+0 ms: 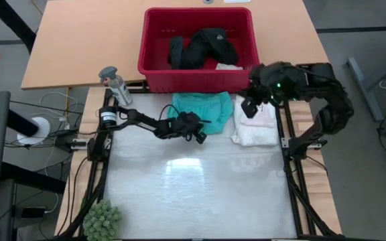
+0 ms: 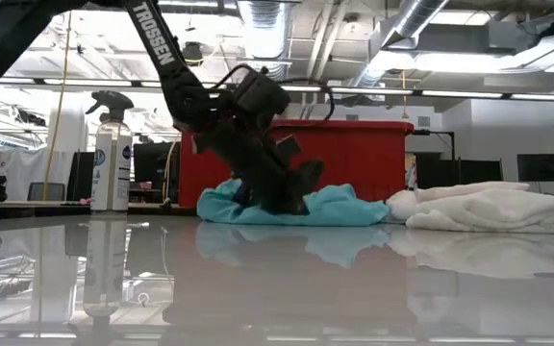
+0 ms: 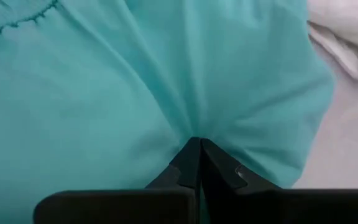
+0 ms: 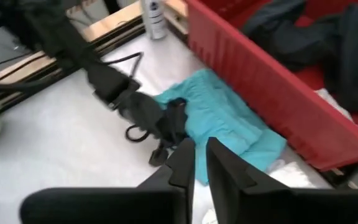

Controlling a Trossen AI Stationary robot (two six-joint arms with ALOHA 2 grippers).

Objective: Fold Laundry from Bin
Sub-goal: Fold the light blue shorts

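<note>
Presently: L gripper (image 1: 196, 128) closed, fingertips (image 3: 194, 155) pinching turquoise shirt (image 1: 203, 107), down on table (image 1: 200, 194) at shirt's near edge. R gripper (image 4: 194, 155) raised over white pile (image 1: 256, 124) at far right; fingers narrowly apart, nothing between. Red bin (image 1: 196, 77) beyond table's far edge, black clothing (image 1: 203, 47) inside, pale piece (image 1: 230, 66) at its near-right corner. Spray btl (image 1: 116, 86) far left. Green plant (image 1: 102, 221) near-left corner.

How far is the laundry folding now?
Two pieces are out of the red bin: a white bundle and a turquoise shirt. The left pincer is shut on the shirt's edge. Black clothing remains in the bin.
</note>
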